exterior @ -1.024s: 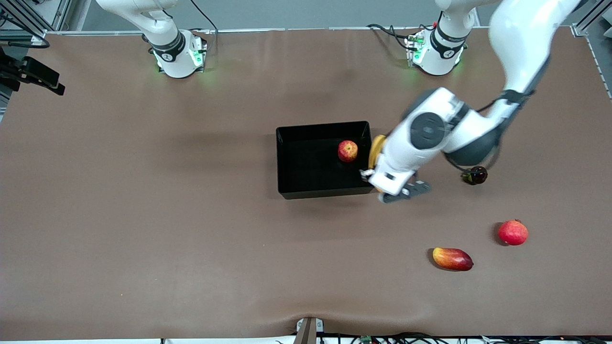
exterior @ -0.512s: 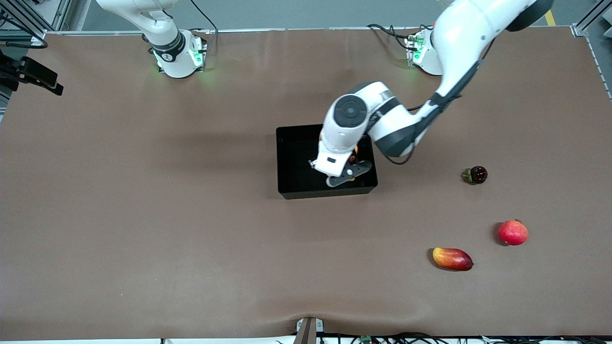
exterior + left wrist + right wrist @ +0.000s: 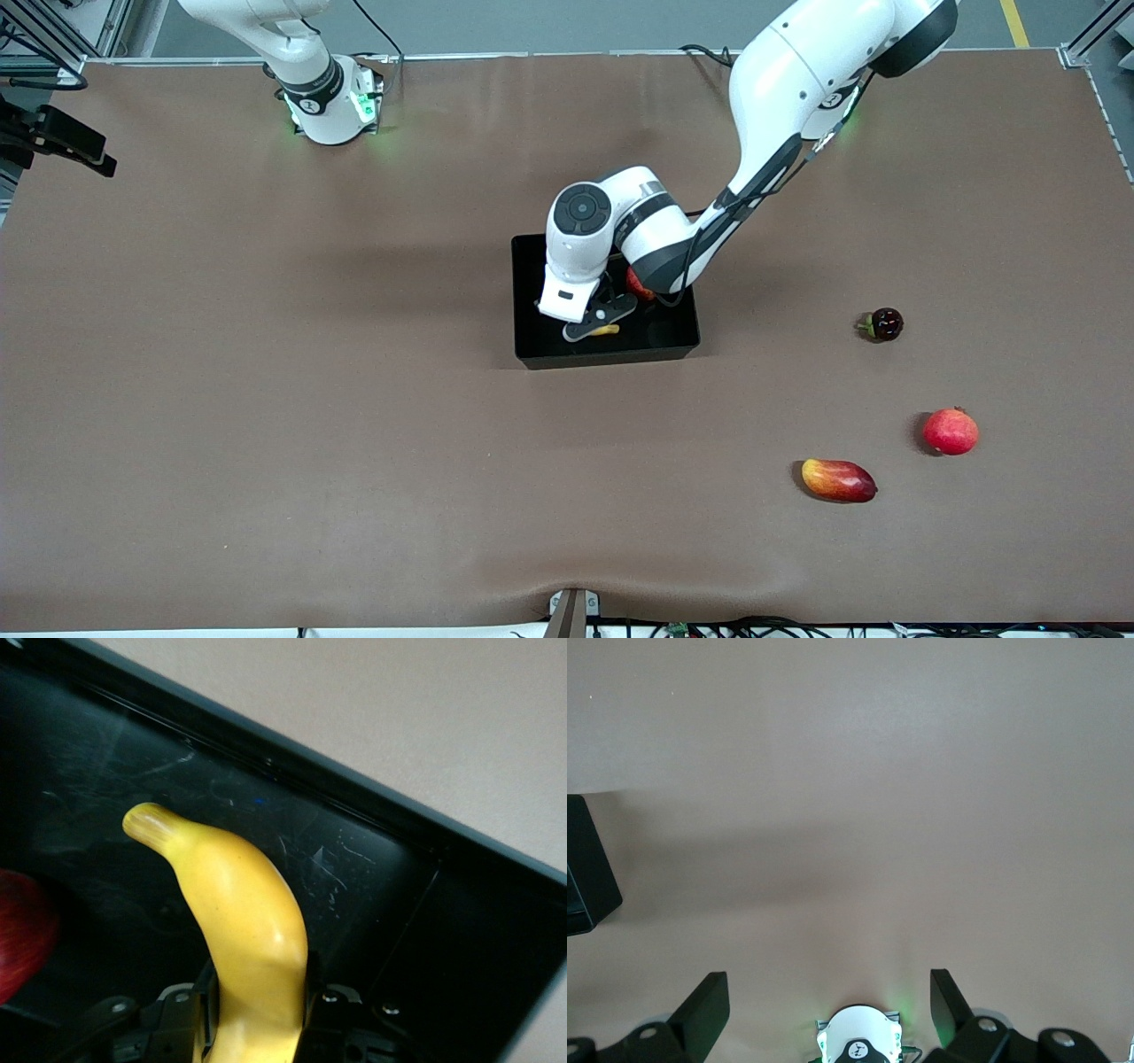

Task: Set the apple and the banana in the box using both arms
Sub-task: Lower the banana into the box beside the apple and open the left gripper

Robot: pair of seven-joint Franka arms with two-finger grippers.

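Front view is showing the left gripper [image 3: 595, 324] hanging over the box [image 3: 532, 354], clamping the banana [image 3: 605, 330], the apple [image 3: 636, 285] lying in the box just beside it. Left wrist view is showing the banana [image 3: 248, 930] pinched between the fingers above the box floor. Right wrist view is showing the right gripper [image 3: 829, 1014] waiting spread wide over bare table.

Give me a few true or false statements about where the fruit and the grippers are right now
1. The left gripper holds the banana over the box. True.
2. The apple lies on the table beside the mango. False: it is in the box, partly hidden by the left arm.
3. The right gripper holds a fruit. False: its fingers are open and empty above bare table.
4. The mango lies nearer the front camera than the box. True.
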